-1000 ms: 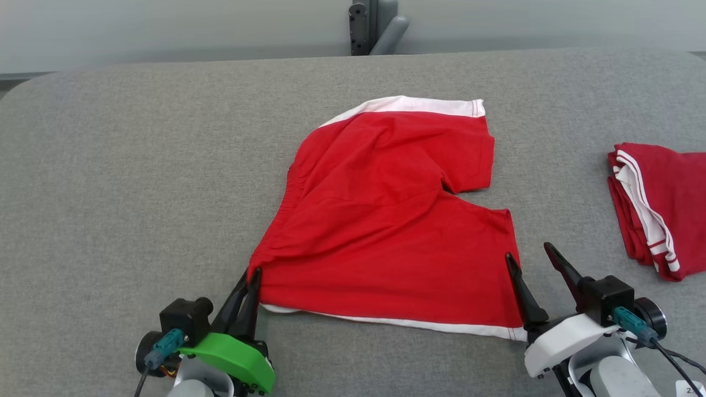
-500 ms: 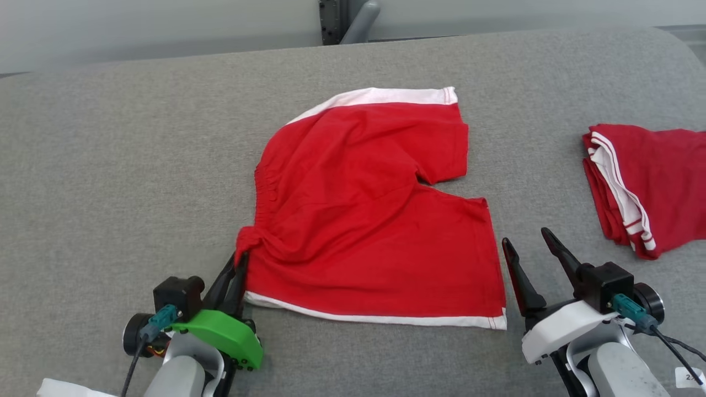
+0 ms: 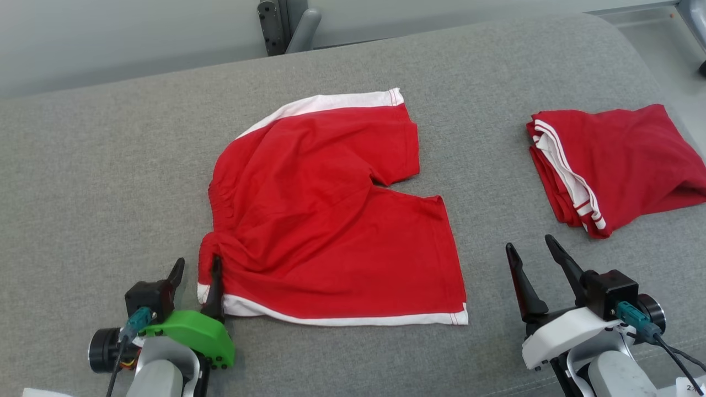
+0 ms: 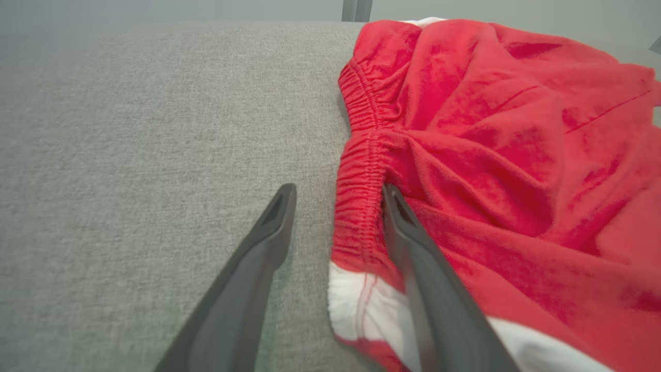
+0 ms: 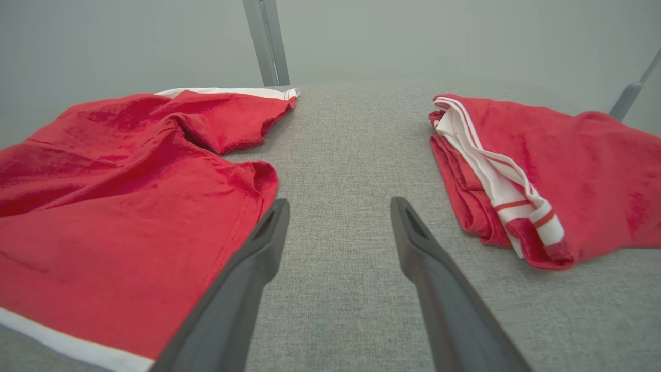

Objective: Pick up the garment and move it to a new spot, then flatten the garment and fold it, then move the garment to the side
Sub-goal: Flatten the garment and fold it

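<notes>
The garment [image 3: 331,220], red shorts with white trim, lies spread on the grey table [image 3: 110,165], wrinkled near its elastic waistband. My left gripper [image 3: 197,262] is open at the waistband's near corner. In the left wrist view the bunched waistband [image 4: 361,206] sits between the fingers of the left gripper [image 4: 338,188], and its right finger lies over the cloth. My right gripper [image 3: 530,244] is open above bare table, just right of the garment's near hem corner. The right wrist view shows the right gripper [image 5: 339,202] with nothing between its fingers and the garment [image 5: 103,206] to its left.
A second red garment [image 3: 612,165], folded, with white stripes, lies at the table's right [image 5: 557,170]. A grey post [image 3: 276,27] rises behind the far edge. The table's rounded right edge [image 3: 651,71] is close to the folded piece.
My left gripper has opened and let go of the waistband corner, which now sits loosely bunched. The head camera has turned, shifting the whole picture left. The right gripper stays open.
</notes>
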Tool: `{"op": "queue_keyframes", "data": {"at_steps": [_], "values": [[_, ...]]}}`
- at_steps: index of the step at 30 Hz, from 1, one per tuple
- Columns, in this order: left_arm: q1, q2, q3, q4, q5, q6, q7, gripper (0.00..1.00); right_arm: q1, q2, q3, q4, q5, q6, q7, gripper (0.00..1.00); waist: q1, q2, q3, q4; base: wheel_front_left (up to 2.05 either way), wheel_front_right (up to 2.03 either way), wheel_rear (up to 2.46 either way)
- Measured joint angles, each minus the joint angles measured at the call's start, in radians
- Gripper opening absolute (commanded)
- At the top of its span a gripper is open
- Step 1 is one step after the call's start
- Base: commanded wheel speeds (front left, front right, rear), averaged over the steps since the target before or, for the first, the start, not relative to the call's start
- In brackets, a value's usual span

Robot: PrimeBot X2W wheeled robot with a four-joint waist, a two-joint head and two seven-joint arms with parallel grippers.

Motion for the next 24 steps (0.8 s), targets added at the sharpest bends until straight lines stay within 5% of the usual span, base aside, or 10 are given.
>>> {"op": "queue_keyframes", "data": {"at_steps": [11, 24], "values": [[0.193, -0.022, 0.104, -0.183, 0.051, -0.002, 0.000, 1.00, 0.077, 0.040, -0.037, -0.030, -0.028, 0.000, 0.000, 1.00, 0.0000, 0.0000, -0.113, 0.023, 0.00, 0.00, 0.00], [0.358, -0.045, 0.115, -0.345, 0.105, -0.024, 0.000, 1.00, 0.160, 0.073, -0.044, -0.053, -0.051, 0.000, 0.000, 1.00, 0.0000, 0.0000, -0.218, 0.086, 0.00, 0.00, 0.00]]}}
